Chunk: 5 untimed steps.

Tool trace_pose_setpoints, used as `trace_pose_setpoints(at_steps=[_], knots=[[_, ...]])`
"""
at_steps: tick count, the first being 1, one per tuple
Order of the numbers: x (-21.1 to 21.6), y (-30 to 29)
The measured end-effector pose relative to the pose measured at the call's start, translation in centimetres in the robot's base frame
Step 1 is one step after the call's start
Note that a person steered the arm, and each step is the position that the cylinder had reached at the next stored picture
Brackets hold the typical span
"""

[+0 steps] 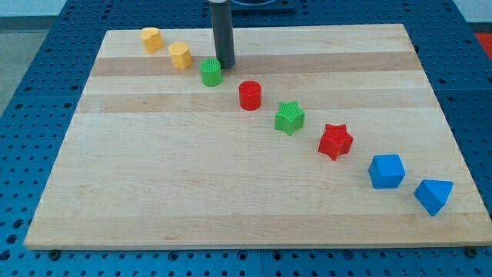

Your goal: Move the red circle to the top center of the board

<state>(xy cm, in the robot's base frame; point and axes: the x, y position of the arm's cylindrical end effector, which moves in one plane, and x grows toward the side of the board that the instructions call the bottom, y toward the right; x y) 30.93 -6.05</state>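
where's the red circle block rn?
The round red circle block sits above the wooden board's middle, between the green round block up-left and the green star block down-right; my tip is up-left of it.

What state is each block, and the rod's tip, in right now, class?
my tip: on the board, just right of the green cylinder.
green cylinder: upright, beside my tip.
red circle: upright, untouched, mid-board.
green star: flat, untouched.
red star: flat, untouched.
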Motion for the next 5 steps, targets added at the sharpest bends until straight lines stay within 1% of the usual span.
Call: trace_pose_setpoints(at_steps=[2, 3, 5], knots=[[9.3, -5.4], [11.7, -4.0], [11.9, 3.2]])
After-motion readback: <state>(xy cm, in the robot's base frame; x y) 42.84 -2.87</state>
